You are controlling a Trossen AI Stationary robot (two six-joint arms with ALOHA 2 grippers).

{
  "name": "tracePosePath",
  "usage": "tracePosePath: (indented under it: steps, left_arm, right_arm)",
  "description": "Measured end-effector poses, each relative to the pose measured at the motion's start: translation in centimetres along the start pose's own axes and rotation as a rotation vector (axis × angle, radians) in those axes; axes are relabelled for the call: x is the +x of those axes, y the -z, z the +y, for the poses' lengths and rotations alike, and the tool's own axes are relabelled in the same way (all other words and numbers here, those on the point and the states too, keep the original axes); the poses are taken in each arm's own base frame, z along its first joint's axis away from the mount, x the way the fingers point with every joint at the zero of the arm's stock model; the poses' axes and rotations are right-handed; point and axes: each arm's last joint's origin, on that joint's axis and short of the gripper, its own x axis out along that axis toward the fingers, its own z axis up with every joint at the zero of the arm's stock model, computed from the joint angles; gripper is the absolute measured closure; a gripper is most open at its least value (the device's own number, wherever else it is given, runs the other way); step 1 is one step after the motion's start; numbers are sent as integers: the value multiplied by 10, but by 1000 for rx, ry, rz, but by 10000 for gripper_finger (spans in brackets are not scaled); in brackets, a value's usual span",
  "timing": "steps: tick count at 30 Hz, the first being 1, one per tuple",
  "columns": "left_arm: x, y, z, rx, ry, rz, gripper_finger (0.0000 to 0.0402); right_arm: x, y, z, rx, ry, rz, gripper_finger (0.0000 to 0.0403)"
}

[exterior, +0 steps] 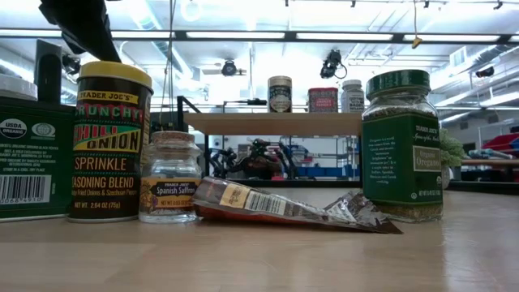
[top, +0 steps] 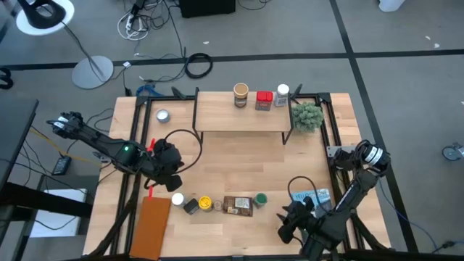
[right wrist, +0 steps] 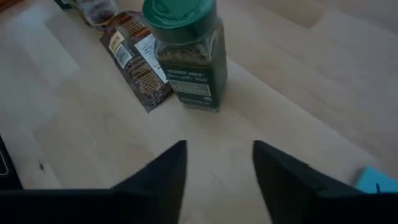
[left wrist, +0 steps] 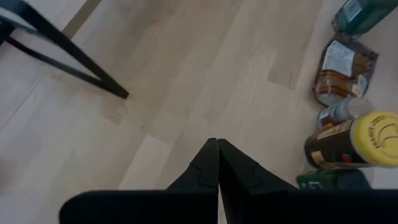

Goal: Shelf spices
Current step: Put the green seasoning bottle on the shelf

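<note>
The shelf (top: 243, 120) stands at the table's far side. On its plank are a tan-topped jar (top: 241, 95), a red jar (top: 264, 100) and a white-topped jar (top: 283, 93). Near the table's front edge, a row rests on the tabletop: a white-topped jar (top: 177, 199), a yellow-topped jar (top: 205, 204), a small saffron jar (exterior: 169, 177), the flat brown packet (top: 238, 206) and a green-topped jar (top: 260, 198). My left gripper (left wrist: 217, 152) is shut and hovers just behind the row's left end. My right gripper (right wrist: 217, 158) is open, to the right of the green-topped jar (right wrist: 186, 50), short of it.
A brown board (top: 151, 225) lies at the front left corner. A blue-and-white book (top: 312, 197) lies by my right arm. A small silver tin (top: 162, 115) sits left of the shelf and a small green plant (top: 307, 116) right of it. Bare wood lies mid-table (top: 243, 163).
</note>
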Motion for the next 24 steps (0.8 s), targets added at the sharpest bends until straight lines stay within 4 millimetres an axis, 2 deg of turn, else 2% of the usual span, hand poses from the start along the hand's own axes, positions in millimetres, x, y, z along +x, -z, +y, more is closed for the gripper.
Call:
tracePosePath:
  steps: [6,11,16,24]
  left_arm:
    - [0,-1,-1,-3,8,-9,396]
    - [0,-1,-1,-2,8,-9,396]
    - [0,-1,-1,-5,10,-10,396]
    - [0,-1,-2,-9,17,-11,396]
  right_arm:
    - [13,-11,7,-61,-5,22,108]
    - [33,-27,19,-99,-37,124,49]
    - [52,-45,23,-94,-41,179,34]
    - [79,-71,17,42,15,337,47]
